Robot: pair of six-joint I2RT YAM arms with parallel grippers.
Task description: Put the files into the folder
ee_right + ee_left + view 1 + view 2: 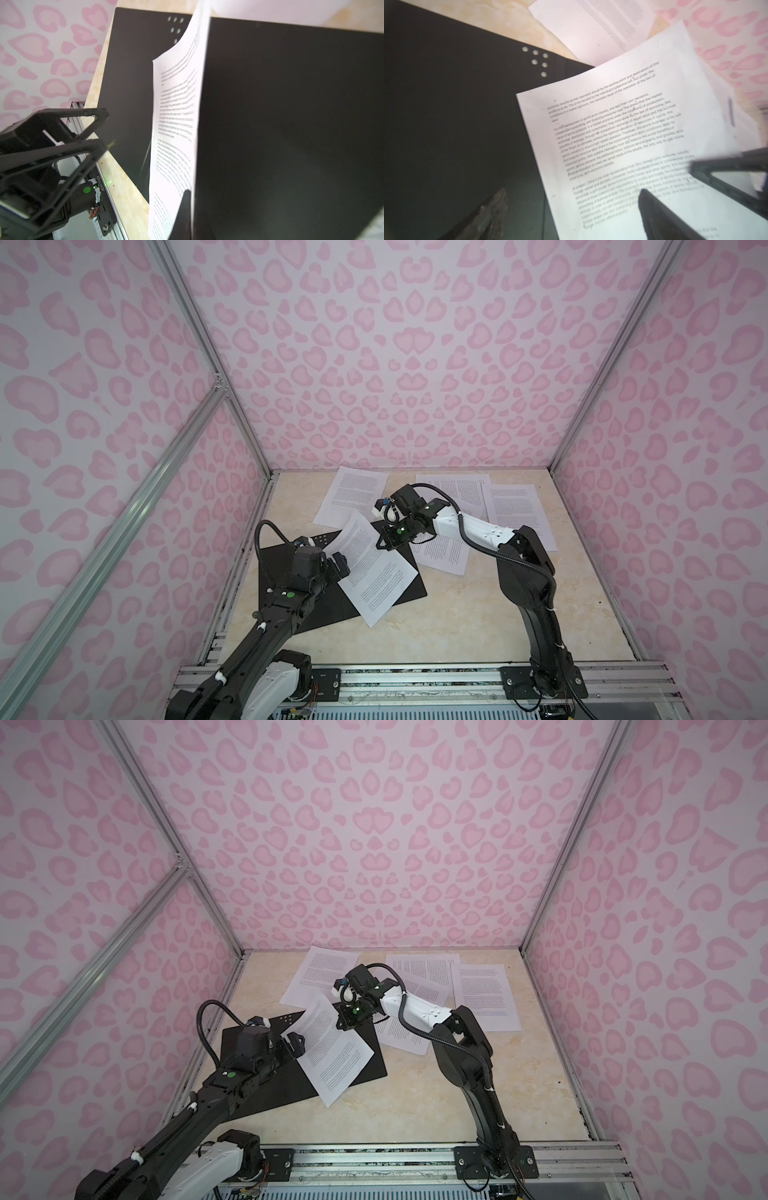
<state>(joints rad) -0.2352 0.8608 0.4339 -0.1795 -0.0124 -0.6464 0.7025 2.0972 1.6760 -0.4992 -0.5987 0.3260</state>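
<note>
The folder (332,610) (291,1085) lies open on the table, black inside up, with small holes near its far edge. One printed file sheet (374,572) (332,1056) lies slantwise across it. My right gripper (380,545) (188,193) is shut on that sheet's far edge, which curls up off the folder (128,83). My left gripper (338,568) (571,207) is open at the sheet's (612,124) left edge, one finger over the paper and one over the black folder (446,104). Several more files (353,497) lie behind and to the right.
Loose sheets (444,556) lie at the back (469,489), at the right (519,514) and under the right forearm. Pink patterned walls close in three sides. A metal rail (415,680) with both arm bases runs along the front. The marble-look tabletop (457,622) shows bare at the front right.
</note>
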